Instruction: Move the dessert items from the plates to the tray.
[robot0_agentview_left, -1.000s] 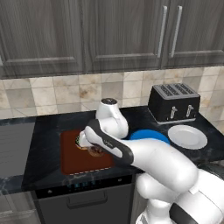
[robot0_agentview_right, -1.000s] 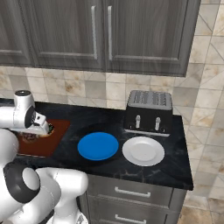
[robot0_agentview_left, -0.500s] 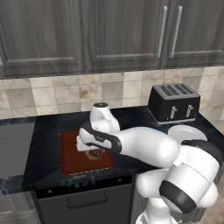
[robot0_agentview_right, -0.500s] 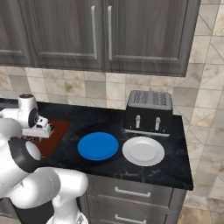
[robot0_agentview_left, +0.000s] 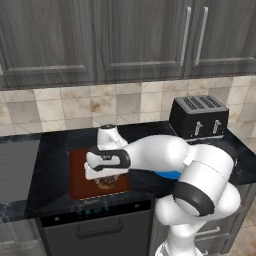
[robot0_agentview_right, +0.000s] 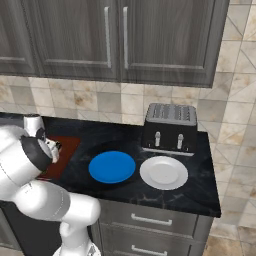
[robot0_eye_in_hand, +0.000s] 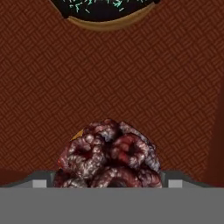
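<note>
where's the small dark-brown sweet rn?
Over the tray, at the bottom of the hand view: the small sweet is held between the fingers, apart from the sprinkled donut.

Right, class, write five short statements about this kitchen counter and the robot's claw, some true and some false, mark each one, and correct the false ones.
1. The blue plate has a dessert on it. False: it is bare.
2. The speckled sweet is held over the reddish-brown tray. True.
3. The sprinkled chocolate donut sits on the white plate. False: it is on the tray, apart from the speckled sweet.
4. The black toaster stands behind the white plate, near the wall. True.
5. The claw hangs over the white plate. False: it is above the tray, jaws spread wide around the speckled sweet.
</note>
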